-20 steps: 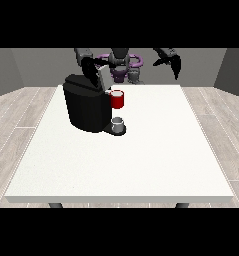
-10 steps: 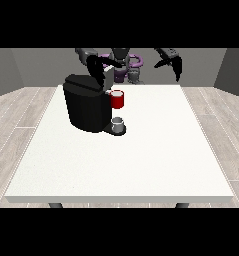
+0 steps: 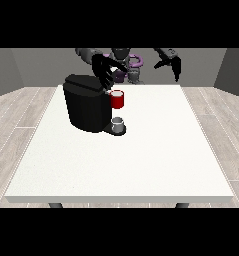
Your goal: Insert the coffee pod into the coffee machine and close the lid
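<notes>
Table (image 3: 141,160) spans most of view, robot (image 3: 123,62) behind far edge. Machine (image 3: 86,107) on table, left of centre, toward far side. Lid (image 3: 83,82) on top of machine. Pod (image 3: 117,99) at machine's right side, up near top, above cup (image 3: 118,124). Cup on machine's base, just right of body. Hand at view's left (image 3: 105,70) above machine's top right, just behind and above pod. Hand at view's right (image 3: 171,64) well right of machine, raised over far edge, apart from everything.
</notes>
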